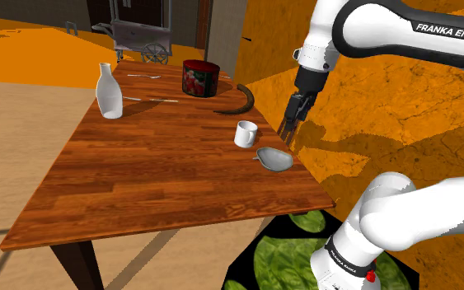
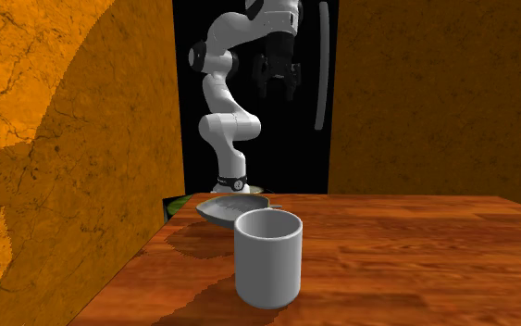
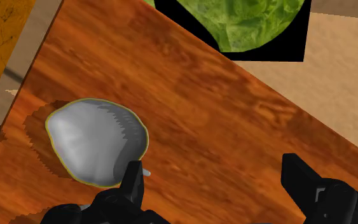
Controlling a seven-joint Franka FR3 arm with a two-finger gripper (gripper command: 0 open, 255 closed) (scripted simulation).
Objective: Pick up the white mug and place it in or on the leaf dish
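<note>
— Which way does the white mug (image 1: 246, 133) lie from the hand (image 1: 288, 130)?
— At its nine o'clock in the shoulder view, near, upright on the table (image 1: 139, 181). My hand hangs above, fingers (image 3: 131, 184) apart, gripping nothing.
— And the leaf dish (image 1: 274, 159)?
— At the mug's five o'clock, just beside it, with nothing in it. I'd shift toward nine, then descend.

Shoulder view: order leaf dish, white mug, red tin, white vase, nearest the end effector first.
1. leaf dish, below the end effector
2. white mug, beside the dish
3. red tin, farther back
4. white vase, far corner
</note>
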